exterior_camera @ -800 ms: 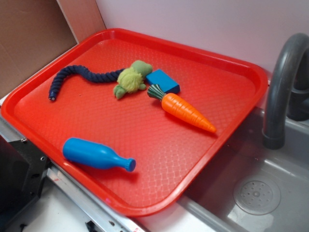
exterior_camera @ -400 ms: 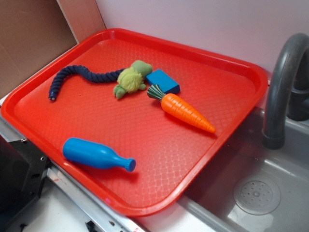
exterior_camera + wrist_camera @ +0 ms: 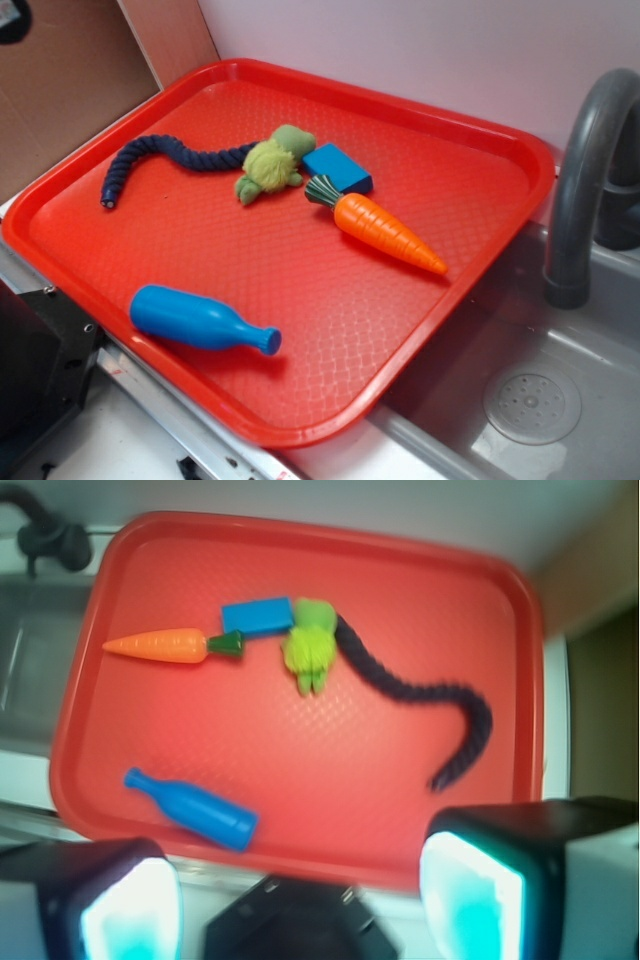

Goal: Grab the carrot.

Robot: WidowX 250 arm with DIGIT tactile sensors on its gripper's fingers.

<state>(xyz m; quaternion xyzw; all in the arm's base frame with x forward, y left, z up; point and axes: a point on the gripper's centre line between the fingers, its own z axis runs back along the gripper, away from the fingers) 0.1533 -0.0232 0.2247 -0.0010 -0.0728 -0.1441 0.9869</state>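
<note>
Hanging blurred above the tray (image 3: 520, 680), the gripper (image 3: 300, 895) gaped wide and empty, fingertips (image 3: 470, 895) cropped; the carrot (image 3: 160, 645) lay untouched.

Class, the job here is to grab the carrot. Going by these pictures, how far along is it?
Hardly begun. Done: nothing visible; the carrot lies untouched on the tray, its leafy end by the blue block. In hand: the claw is open and empty, high above the tray's near edge in the wrist view. Left: move over the carrot, descend, close on it and lift.
</note>
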